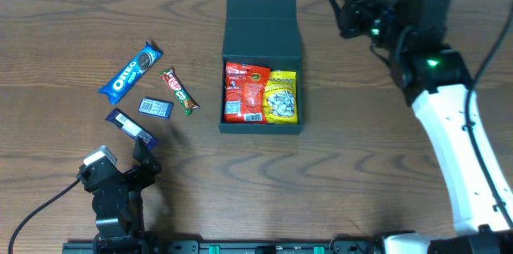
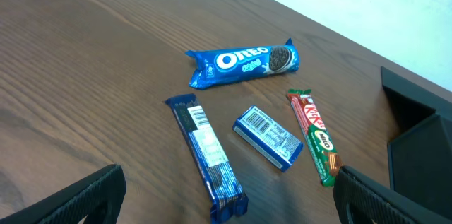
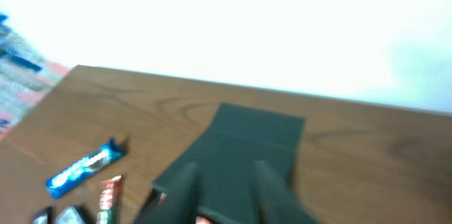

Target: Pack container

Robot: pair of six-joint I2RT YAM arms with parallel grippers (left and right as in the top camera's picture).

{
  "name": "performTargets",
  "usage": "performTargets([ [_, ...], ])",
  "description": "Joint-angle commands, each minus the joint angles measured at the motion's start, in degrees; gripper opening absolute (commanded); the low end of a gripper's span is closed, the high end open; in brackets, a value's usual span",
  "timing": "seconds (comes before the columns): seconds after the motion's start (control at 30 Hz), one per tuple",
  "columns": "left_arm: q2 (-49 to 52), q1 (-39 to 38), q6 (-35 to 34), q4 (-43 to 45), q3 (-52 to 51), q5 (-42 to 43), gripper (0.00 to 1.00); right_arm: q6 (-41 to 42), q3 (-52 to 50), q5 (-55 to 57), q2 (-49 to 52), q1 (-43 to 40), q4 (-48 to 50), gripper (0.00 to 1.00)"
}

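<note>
Wide bare counter (image 1: 369, 166) lies right of the container (image 1: 262, 128), up to the right arm (image 1: 449, 126); the open lid (image 1: 261, 26) bars its far side; a red packet (image 1: 245, 92) and yellow packet (image 1: 281, 96) cover its floor; to the left, four snacks (image 1: 155, 107) lie close, the Oreo pack (image 1: 131, 70) farthest, with narrow gaps between them.

Right wrist view blurs the container (image 3: 258, 131), cut off below.

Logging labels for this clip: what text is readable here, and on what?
"OREO": blue cookie packet.
Red-green bar, small blue packet, long blue bar: print and barcodes too small to read.
Red packet, yellow packet in the container: too blurred.
</note>
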Motion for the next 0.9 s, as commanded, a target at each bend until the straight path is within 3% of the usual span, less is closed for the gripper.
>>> performTargets([
  [0.0,-0.3,0.1,1.0,-0.3,-1.1,-0.9,0.95,-3.4,-0.4,-3.7,1.1,-2.3,-0.7,0.45],
  [0.07,-0.3,0.1,1.0,-0.3,-1.1,-0.9,0.95,-4.1,-0.4,-6.6,1.1,-3.1,-1.1,0.84],
  [0.1,-0.3,0.1,1.0,-0.3,-1.1,-0.9,0.95,-4.1,-0.4,-7.0,1.1,-3.2,-1.2,0.99],
  [0.5,-0.3,0.1,0.8,-0.2,-1.1,-0.9,0.95,-4.1,-0.4,-6.8,1.1,-3.2,-1.0,0.99],
  [0.6,-0.3,0.1,-7.6,-0.1,-1.1,5.2,0.95,-4.1,-0.4,-6.9,1.1,-3.2,-1.0,0.99],
  [0.73,-0.3,0.1,-23.6,-0.2,-1.1,21.3,0.95,-4.1,-0.4,-6.8,1.1,-3.2,-1.0,0.99],
  [0.87,-0.3,0.1,-30.2,2.4,-1.2,21.0,0.95,-4.1,-0.4,-6.8,1.2,-3.1,-0.5,0.99],
])
